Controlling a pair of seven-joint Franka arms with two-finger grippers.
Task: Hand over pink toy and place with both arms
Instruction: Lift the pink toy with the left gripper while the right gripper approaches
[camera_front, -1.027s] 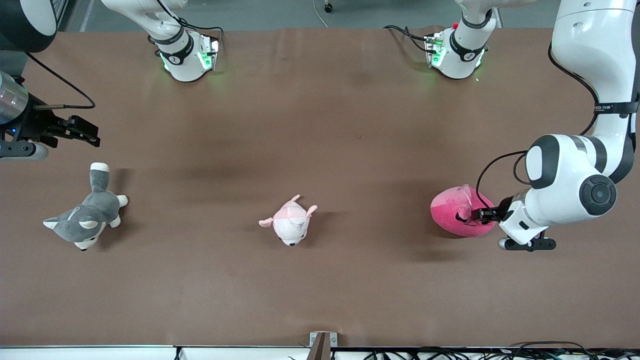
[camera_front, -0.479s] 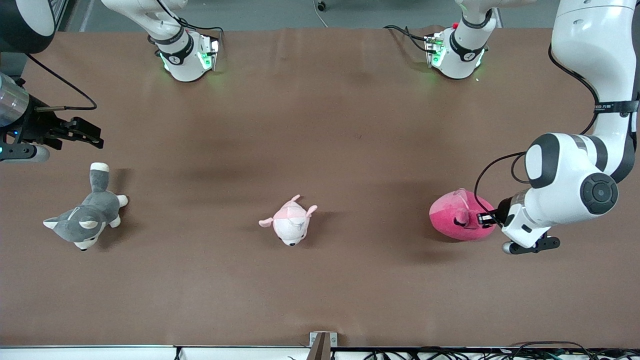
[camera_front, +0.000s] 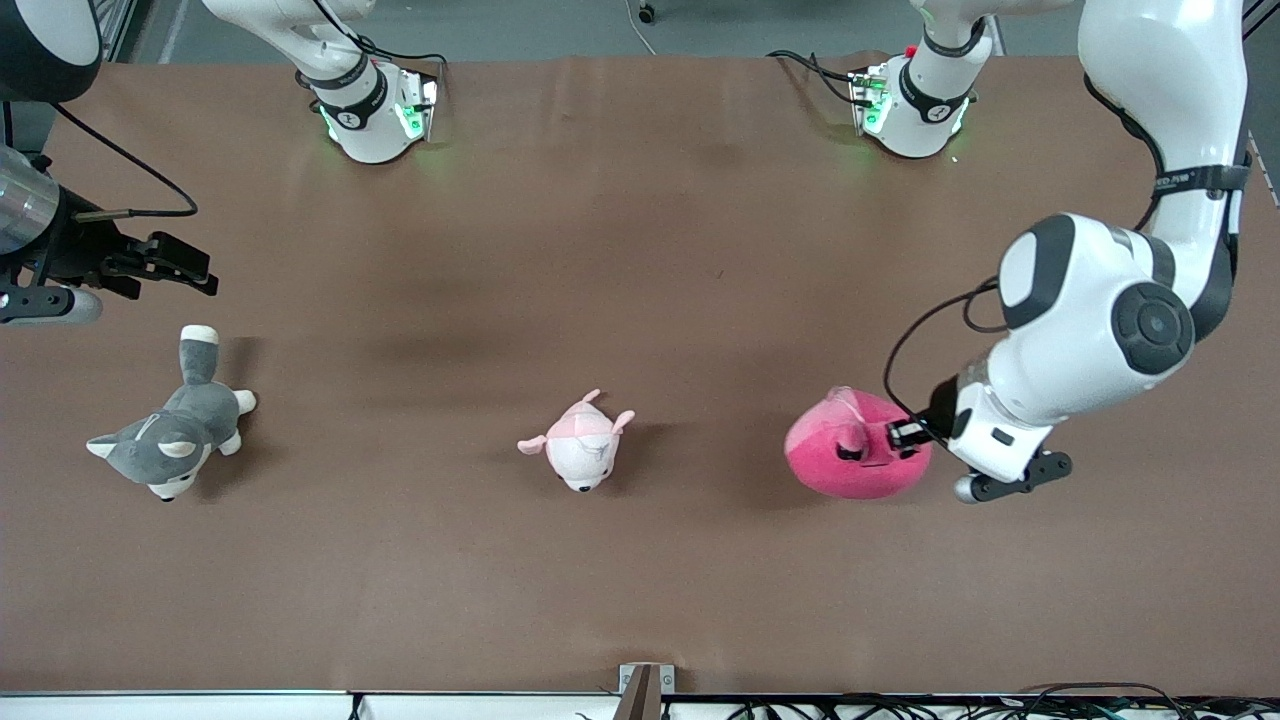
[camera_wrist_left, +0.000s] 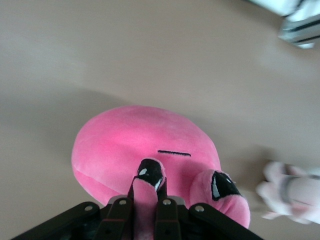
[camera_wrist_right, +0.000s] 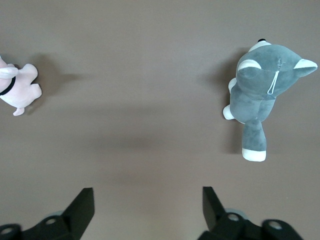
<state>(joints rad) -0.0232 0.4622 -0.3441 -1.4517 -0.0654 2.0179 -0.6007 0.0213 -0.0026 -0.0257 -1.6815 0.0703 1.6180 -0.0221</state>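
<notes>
Brown table (camera_front: 640, 250) stretches under me, wide and mostly bare, with three plush animals lying in a rough row across its middle. As I judge it, the job is at its first step: the pink toy (camera_front: 856, 456) is grasped, but the handover and the placing are not yet done.

My left arm reaches down from the base at its end of the table. My left gripper (camera_front: 893, 436) is clamped tight on the pink toy; in the left wrist view my fingers (camera_wrist_left: 120, 215) pinch a small soft nub beside its black eye. The pink toy (camera_wrist_left: 145, 150) sits over the table toward my left arm's end; whether it touches the surface I cannot tell.

My right arm waits at its own end. My right gripper (camera_front: 165, 262) hangs over the table near the husky (camera_front: 170, 430), fingers spread wide (camera_wrist_right: 82, 207), holding nothing.

Between the husky and the pink toy lies the pale plush (camera_front: 580, 445), the smallest, untouched.
</notes>
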